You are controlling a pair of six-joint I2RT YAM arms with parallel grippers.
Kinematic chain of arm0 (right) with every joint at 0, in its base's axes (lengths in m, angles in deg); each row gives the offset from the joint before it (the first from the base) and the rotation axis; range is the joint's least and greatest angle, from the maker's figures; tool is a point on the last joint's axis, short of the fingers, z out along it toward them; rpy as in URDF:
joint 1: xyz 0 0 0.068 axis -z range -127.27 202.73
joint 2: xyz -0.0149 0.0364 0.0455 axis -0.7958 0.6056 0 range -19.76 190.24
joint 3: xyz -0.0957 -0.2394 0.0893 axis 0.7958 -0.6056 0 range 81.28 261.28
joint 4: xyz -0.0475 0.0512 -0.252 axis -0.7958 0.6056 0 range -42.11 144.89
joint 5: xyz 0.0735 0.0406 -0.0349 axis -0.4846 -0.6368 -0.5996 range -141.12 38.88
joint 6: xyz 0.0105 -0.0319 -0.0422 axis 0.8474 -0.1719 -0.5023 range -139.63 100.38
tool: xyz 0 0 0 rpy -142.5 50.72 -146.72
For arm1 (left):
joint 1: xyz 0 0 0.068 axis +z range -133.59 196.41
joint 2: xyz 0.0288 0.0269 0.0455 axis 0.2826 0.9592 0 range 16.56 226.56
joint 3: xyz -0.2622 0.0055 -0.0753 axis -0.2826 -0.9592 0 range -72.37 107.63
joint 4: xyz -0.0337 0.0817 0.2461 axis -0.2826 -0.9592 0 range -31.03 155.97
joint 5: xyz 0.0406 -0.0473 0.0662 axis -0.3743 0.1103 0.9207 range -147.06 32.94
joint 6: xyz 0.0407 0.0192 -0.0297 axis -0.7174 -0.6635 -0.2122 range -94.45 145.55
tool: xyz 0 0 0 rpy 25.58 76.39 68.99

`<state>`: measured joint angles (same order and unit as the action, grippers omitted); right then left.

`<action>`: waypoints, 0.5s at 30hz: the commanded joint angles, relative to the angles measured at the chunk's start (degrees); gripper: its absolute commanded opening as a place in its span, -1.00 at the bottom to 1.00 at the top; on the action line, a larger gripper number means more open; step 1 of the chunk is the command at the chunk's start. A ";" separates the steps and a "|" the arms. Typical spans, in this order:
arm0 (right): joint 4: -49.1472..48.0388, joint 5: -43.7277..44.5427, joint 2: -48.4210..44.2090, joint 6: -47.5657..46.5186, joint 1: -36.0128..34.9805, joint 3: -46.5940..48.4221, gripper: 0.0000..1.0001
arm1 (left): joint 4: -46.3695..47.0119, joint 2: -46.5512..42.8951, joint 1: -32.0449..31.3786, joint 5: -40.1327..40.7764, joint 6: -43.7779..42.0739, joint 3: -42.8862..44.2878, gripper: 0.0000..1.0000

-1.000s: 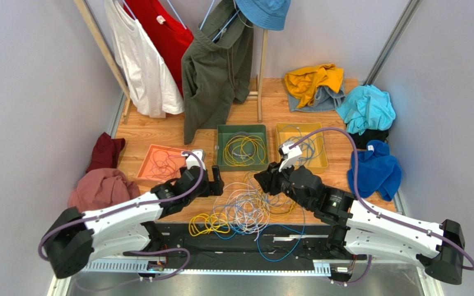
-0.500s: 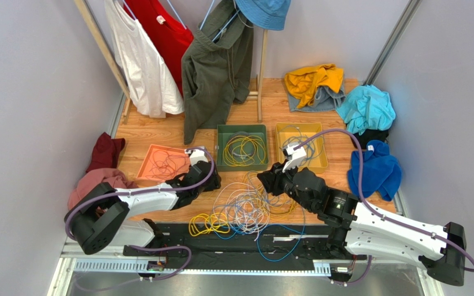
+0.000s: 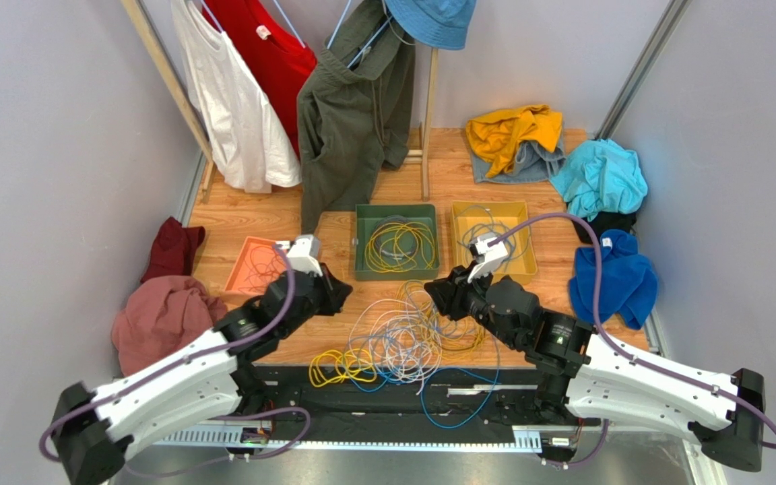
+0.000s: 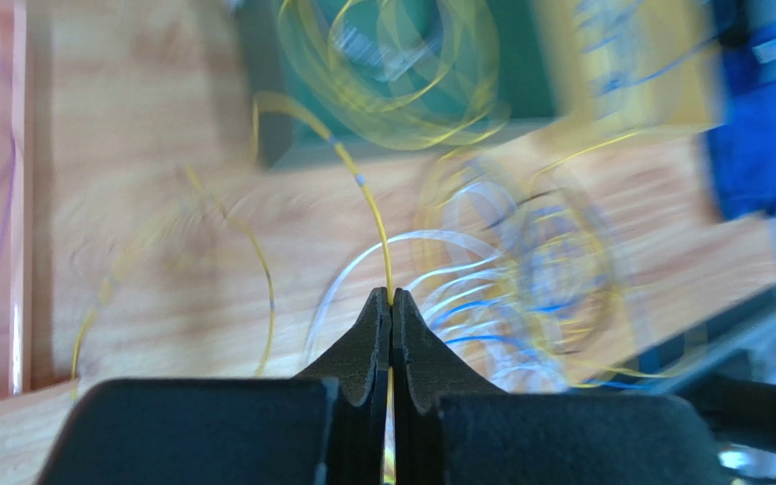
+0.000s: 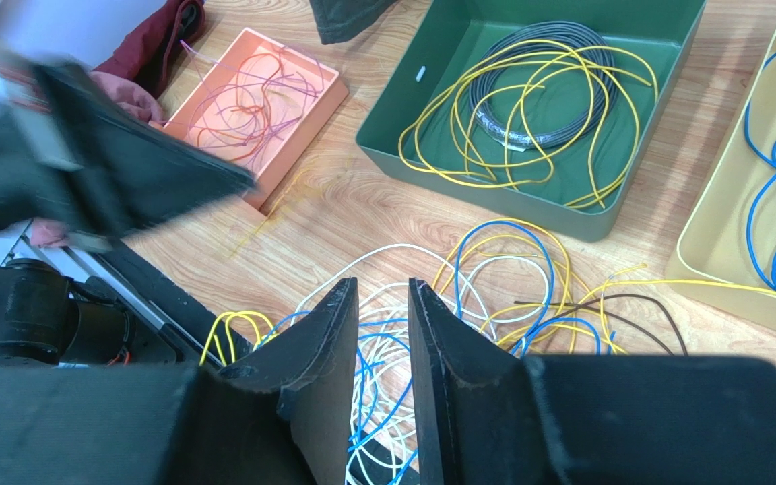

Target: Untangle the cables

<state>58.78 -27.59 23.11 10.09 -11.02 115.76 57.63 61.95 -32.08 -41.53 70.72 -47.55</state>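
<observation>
Beside the cables (image 3: 402, 338), left gripper (image 4: 390, 303) pinches a yellow cable (image 4: 372, 207); right gripper (image 5: 382, 293) gapes slightly.

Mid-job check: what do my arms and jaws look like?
The left arm and right arm have white shells with black joints. A lilac hose loops along each. A white camera housing sits at each wrist. The jaws are black, tapered wedges.

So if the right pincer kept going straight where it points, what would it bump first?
Most likely the loose cables on the table: white and blue loops lie just ahead of the right pincer. The green tray sits further along that line, though depth is hard to judge.
</observation>
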 commanded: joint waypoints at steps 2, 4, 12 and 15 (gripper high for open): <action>-0.96 0.90 -0.68 0.78 -0.85 0.59 -0.44 | -9.39 -9.52 -0.47 -2.61 -7.44 14.09 -1.00; -0.61 0.90 -0.95 0.87 -0.85 1.11 -0.44 | -10.99 -8.65 -0.55 -3.39 -9.12 21.04 -1.00; 3.68 1.87 -5.34 0.52 -1.03 2.78 -0.44 | -9.77 2.41 -0.47 -4.45 -15.37 37.38 -1.00; 5.62 2.48 -7.62 0.43 -1.03 2.96 -0.44 | -9.24 8.04 -0.47 -5.25 -16.78 42.57 -1.00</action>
<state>62.17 -27.05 18.37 10.20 -11.72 116.15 48.97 63.81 -32.38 -44.94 58.37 -10.99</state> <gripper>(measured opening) 0.280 0.009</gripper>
